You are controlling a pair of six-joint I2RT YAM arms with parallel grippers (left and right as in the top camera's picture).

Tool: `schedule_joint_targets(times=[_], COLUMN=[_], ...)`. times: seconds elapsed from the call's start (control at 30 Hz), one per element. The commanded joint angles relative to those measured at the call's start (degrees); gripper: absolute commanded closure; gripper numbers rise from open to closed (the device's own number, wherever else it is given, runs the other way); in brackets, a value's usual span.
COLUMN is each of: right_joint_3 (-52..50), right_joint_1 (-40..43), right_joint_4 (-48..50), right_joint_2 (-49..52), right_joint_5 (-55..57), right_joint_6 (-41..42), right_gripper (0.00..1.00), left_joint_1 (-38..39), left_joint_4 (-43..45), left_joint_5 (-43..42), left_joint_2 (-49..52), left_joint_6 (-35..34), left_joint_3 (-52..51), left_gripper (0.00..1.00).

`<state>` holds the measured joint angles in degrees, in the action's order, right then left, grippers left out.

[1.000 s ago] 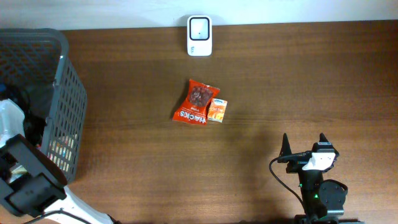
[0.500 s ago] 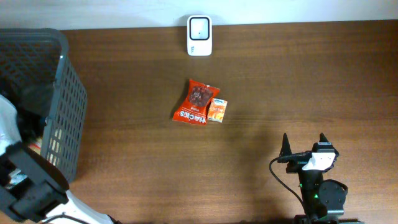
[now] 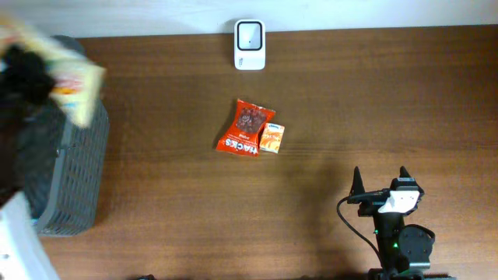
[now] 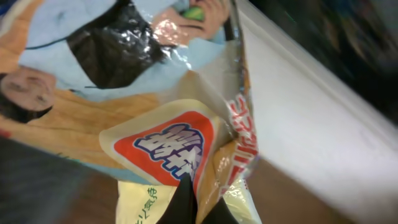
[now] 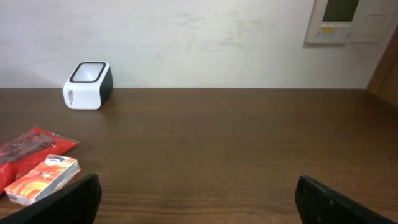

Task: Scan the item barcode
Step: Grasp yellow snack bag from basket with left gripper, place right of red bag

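snack bag (image 4: 155,93) is pinched at a crinkled fold by left gripper (image 4: 185,200); it may be dropped before scanner (image 3: 250,45) is reached. right gripper (image 3: 380,183) is held spread, empty.

Snack bag (image 4: 124,118) — glossy, crinkled plastic film. Table (image 3: 350,117): smooth brown wood grain. Basket (image 3: 74,183): grey plastic mesh. Scanner (image 3: 250,44) — smooth white plastic.
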<state>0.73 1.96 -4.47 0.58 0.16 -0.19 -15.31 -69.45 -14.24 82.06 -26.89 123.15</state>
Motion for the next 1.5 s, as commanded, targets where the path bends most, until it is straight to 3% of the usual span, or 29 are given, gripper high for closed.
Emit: schedule_joint_targets(times=[0.0,0.17,0.33,0.57,0.93,0.97,1.0,1.03,1.07,1.17,1.27,1.47], right_joint_3=[-0.4,-0.4,-0.4,-0.4,-0.4,-0.4,-0.4,-0.4,-0.4,-0.4,-0.4,-0.4], right_joint_1=[0.3,0.3,0.3,0.3,0.3,0.3,0.3,0.3,0.3,0.3,0.3,0.3], right_joint_4=[-0.2,-0.2,-0.2,-0.2,-0.2,-0.2,-0.2,-0.2,-0.2,-0.2,-0.2,-0.2], right_joint_2=[-0.4,-0.4,-0.4,-0.4,-0.4,-0.4,-0.4,-0.4,-0.4,-0.4,-0.4,-0.4], right_joint_5=[0.4,0.4,0.4,0.4,0.4,0.4,0.4,0.4,0.4,0.4,0.4,0.4], right_joint_6=[0.2,0.2,0.2,0.2,0.2,0.2,0.2,0.2,0.2,0.2,0.2,0.2], right_gripper=[0.02,0.01,0.02,0.02,0.01,0.02,0.02,0.02,0.02,0.02,0.01,0.01], left_joint_1=[17.7,35.8,46.7,52.3,57.3,57.5,57.7,57.9,57.9,57.9,57.2,50.8], left_joint_4=[0.1,0.2,2.6,10.9,21.3,21.4,21.3,21.2,21.0,20.6,17.2,2.9], left_joint_5=[0.8,15.6,17.3,17.0,16.6,16.6,16.6,16.6,16.6,16.6,16.6,20.1], left_joint_2=[3.5,11.5,25.2,39.2,47.6,48.3,48.7,48.9,48.9,48.4,46.8,40.0], left_joint_6=[7.5,7.5,6.9,-1.0,-0.9,-0.9,-0.9,-0.9,-0.9,-0.3,1.4,4.5], left_joint_3=[-1.3,-4.3,-4.8,-4.8,-4.8,-4.8,-4.8,-4.8,-4.8,-4.0,0.5,16.8], left_gripper=[1.0,1.0,1.0,1.0,0.99,0.95,0.81,0.49,0.31,0.22,0.22,0.19])
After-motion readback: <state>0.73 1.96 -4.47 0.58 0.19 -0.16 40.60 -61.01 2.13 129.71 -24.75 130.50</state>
